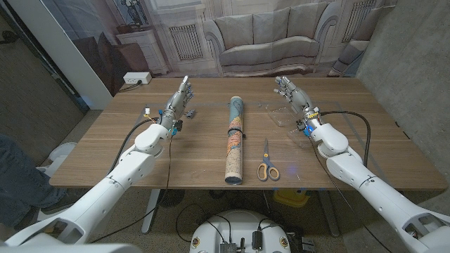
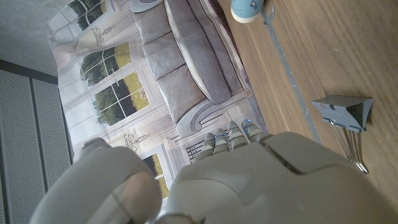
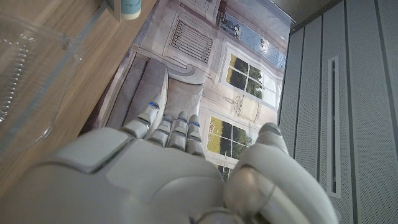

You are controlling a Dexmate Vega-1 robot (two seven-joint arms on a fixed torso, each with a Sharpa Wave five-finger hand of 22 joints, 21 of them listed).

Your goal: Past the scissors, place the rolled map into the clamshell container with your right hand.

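The rolled map (image 1: 235, 140), a long printed tube with a dark band, lies lengthwise in the middle of the wooden table (image 1: 365, 151). One end of the map (image 2: 247, 9) shows in the left wrist view, and an end of the map (image 3: 129, 7) in the right wrist view. Scissors (image 1: 266, 165) with orange handles lie just right of its near end. A clear clamshell container (image 1: 280, 114) sits at the far right, seen close up as the container (image 3: 25, 68). My right hand (image 1: 292, 93) stands beside the container, fingers straight, holding nothing; its back shows as the right hand (image 3: 168, 177). My left hand (image 1: 181, 98) is held the same way, far left of the map.
A grey binder clip (image 2: 345, 112) lies on the table by my left hand, also seen as the clip (image 1: 191, 112). A white box (image 1: 136, 78) stands on the table's far left corner. A person's leg (image 1: 14, 172) is at the left edge.
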